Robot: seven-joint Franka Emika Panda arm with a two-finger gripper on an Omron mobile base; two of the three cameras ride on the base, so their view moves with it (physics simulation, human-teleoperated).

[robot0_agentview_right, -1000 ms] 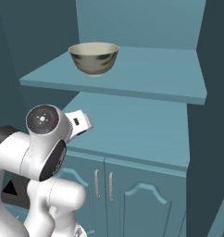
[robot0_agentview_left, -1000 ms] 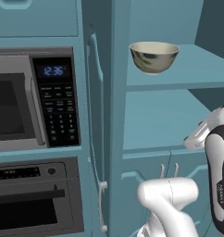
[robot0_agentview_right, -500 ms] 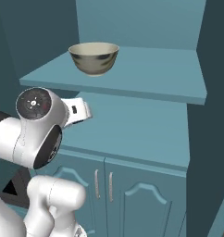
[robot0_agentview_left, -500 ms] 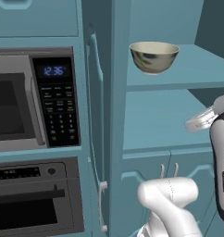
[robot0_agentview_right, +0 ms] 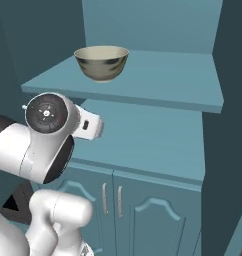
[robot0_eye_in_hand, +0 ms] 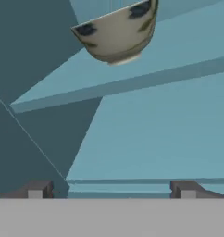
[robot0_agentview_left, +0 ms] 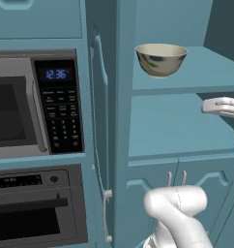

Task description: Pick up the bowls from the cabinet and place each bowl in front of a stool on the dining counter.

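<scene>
A cream bowl [robot0_agentview_left: 161, 59] [robot0_agentview_right: 101, 62] with dark mottled marks stands upright on the upper shelf [robot0_agentview_left: 206, 72] [robot0_agentview_right: 168, 80] of the teal cabinet, near the shelf's front left corner. In the hand view the bowl [robot0_eye_in_hand: 117, 34] sits above and ahead of my gripper [robot0_eye_in_hand: 111, 192], whose fingertips [robot0_eye_in_hand: 37, 190] stand wide apart with nothing between them. The gripper is open, below the level of that shelf [robot0_eye_in_hand: 178, 51] and apart from the bowl. My white hand [robot0_agentview_left: 223, 105] shows at the right edge of the left base view, under the shelf. The stool and the dining counter are out of view.
A built-in microwave [robot0_agentview_left: 32, 104] and an oven [robot0_agentview_left: 36, 208] fill the column left of the cabinet. A tall door with a white handle [robot0_agentview_left: 107, 215] stands between them. Panelled lower doors with thin metal handles [robot0_agentview_right: 110, 200] lie below a flat lower shelf [robot0_agentview_right: 153, 145].
The arm has swung: its hand moved up and to the right in the left base view, and its round joint shifted up in the right base view. The bowl stayed put.
</scene>
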